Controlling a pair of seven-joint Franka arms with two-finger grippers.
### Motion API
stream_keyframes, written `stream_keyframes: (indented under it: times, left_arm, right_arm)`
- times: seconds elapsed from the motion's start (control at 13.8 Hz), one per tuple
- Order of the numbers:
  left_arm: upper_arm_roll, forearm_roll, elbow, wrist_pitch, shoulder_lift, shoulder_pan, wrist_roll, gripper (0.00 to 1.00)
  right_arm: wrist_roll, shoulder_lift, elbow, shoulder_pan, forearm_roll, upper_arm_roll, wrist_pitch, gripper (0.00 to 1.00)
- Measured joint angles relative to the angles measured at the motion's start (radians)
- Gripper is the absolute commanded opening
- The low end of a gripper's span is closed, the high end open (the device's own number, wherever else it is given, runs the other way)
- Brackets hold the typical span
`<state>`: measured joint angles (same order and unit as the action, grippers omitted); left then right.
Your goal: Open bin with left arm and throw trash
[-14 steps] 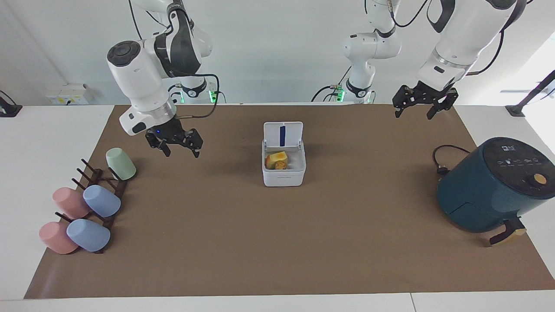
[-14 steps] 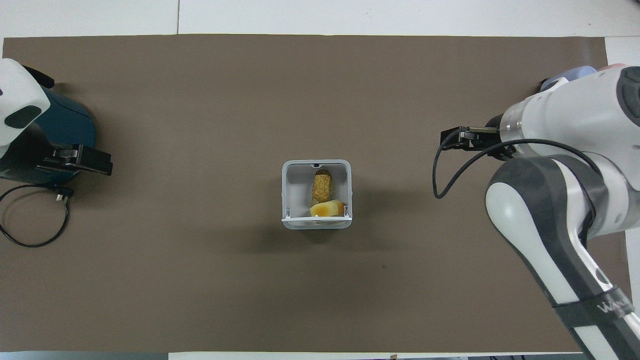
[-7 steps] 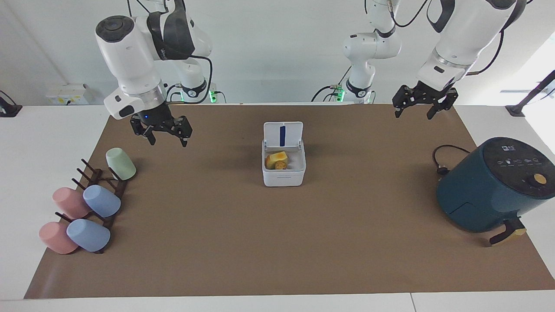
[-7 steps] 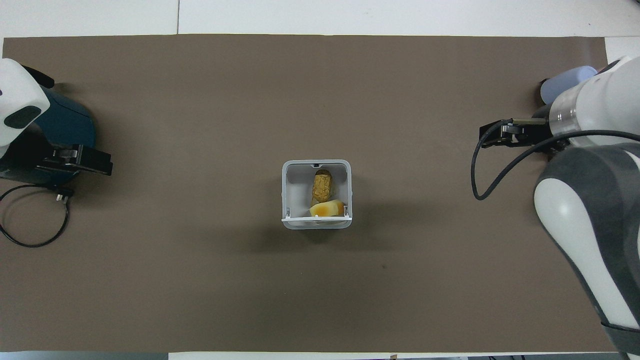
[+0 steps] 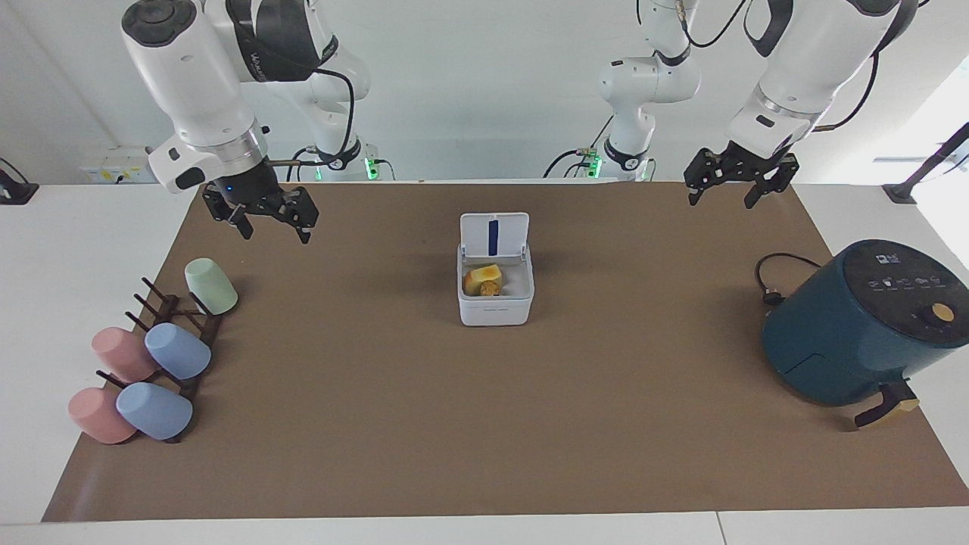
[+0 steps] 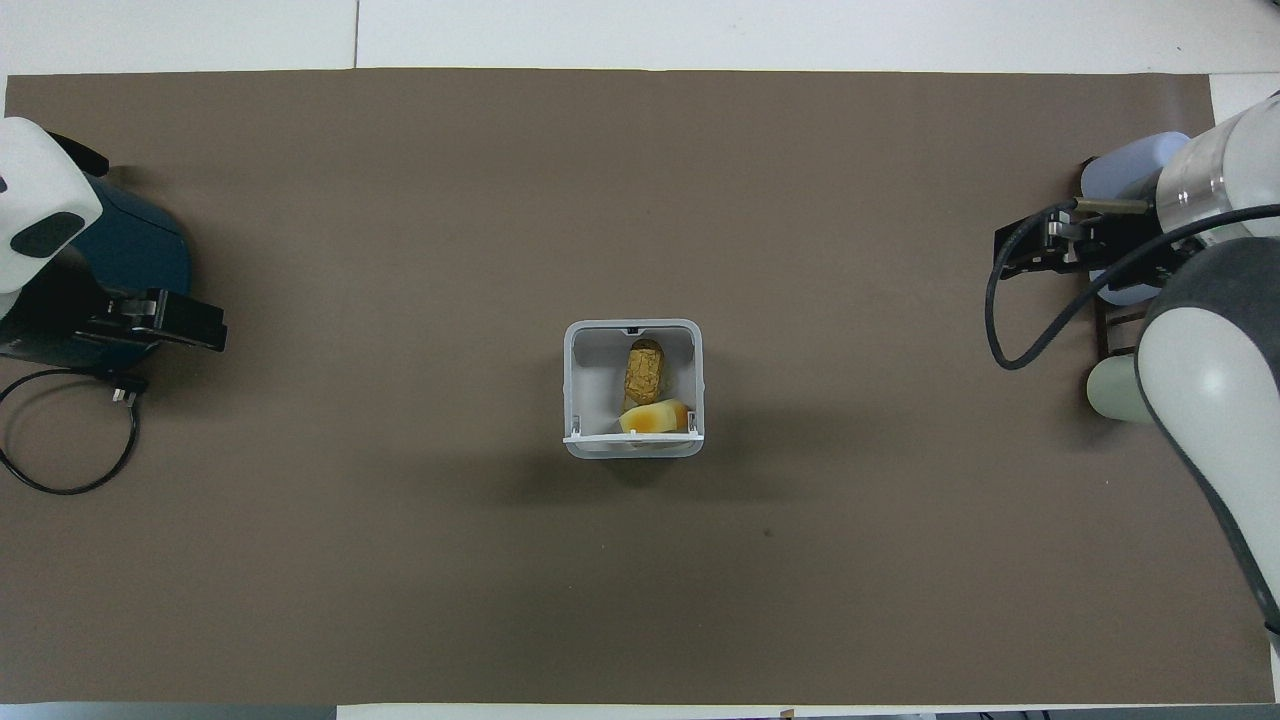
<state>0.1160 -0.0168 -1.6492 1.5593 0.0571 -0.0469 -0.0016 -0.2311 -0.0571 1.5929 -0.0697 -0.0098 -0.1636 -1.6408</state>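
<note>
Task reads as essentially done: the bin point(image 5: 496, 291) stands mid-bench on the brown mat with its hinged lid point(image 5: 494, 235) tipped upright on the side nearer the robots, and the trash lies inside. In the overhead view the golden-brown nugget point(image 6: 644, 371) lies lengthwise in the bin, the yellow chunk point(image 6: 655, 416) beside it at the end nearer the robots; a third scrap, if present, cannot be made out. No scraps show on the mat. Left gripper point(image 5: 731, 184) hangs in the air above the mat's edge at the left arm's end, fingers spread, holding nothing. Right gripper point(image 5: 266, 220) is raised over the mat close to the cup rack point(image 5: 178, 333), fingers spread, also empty. The left arm looks parked, the right is still moving; judgement is that nothing remains but to hold clear, or shut the lid if that is wanted. Other containers: pastel cups point(image 5: 178, 350) lie tipped on the rack's pegs, contents not visible; the teal air fryer point(image 5: 863, 322) is closed at the left arm's end.
</note>
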Motion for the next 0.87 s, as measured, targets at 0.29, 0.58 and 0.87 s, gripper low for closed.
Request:
stream_keyframes:
  times: [0.29,0.58,0.87]
  left_arm:
    - [0.000,0.000,0.000,0.000,0.000,0.000,0.000,1.00]
    - [0.000,0.000,0.000,0.000,0.000,0.000,0.000,1.00]
    - [0.000,0.000,0.000,0.000,0.000,0.000,0.000,1.00]
  right_arm:
    - [0.000,0.002,-0.008,-0.003,0.000,-0.002,0.036,1.00]
    - [0.000,0.056,0.045,-0.001,0.000,0.000,0.063,1.00]
    - [0.054,0.102,0.090,0.014,0.000,0.040,0.060,1.00]
